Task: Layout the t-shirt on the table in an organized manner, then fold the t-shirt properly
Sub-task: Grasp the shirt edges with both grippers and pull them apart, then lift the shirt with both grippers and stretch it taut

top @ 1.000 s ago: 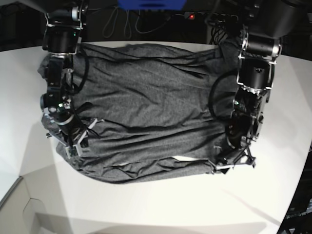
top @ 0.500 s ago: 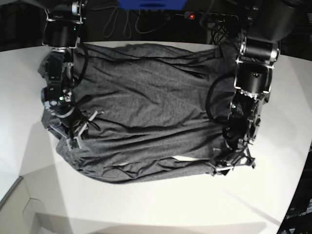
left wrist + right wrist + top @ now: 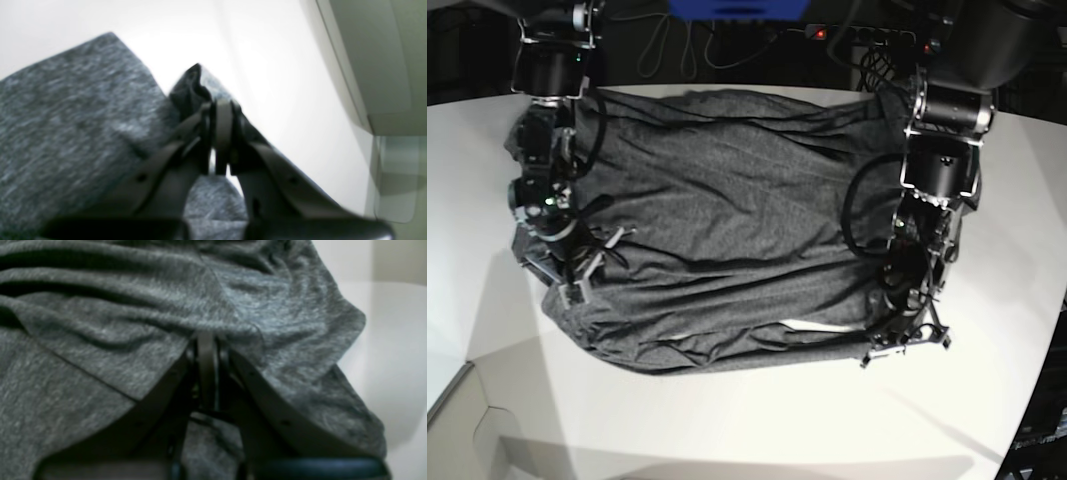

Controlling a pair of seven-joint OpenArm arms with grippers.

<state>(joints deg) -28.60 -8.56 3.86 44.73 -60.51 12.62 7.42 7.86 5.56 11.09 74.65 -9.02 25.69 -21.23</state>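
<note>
The dark grey t-shirt (image 3: 727, 220) lies spread and wrinkly across the white table (image 3: 757, 420). On the base view's right, my left gripper (image 3: 905, 342) sits at the shirt's near corner. The left wrist view shows this gripper (image 3: 217, 111) shut, with a fold of the t-shirt (image 3: 195, 83) pinched and poking past the tips, over bare table (image 3: 283, 66). On the base view's left, my right gripper (image 3: 577, 283) rests on the shirt's other side. Seen from the right wrist camera, that gripper (image 3: 206, 340) is shut, and the t-shirt (image 3: 133, 316) puckers at its tips.
Cables and a power strip with a red light (image 3: 820, 33) run behind the table, beside a blue object (image 3: 737, 8). The table's curved edge drops off at the front left (image 3: 467, 380). A pale panel (image 3: 383, 66) stands beyond the table's edge.
My left gripper has closed on the shirt's corner. My right gripper has shifted a little toward the back with the cloth. The shirt's left side has bunched slightly.
</note>
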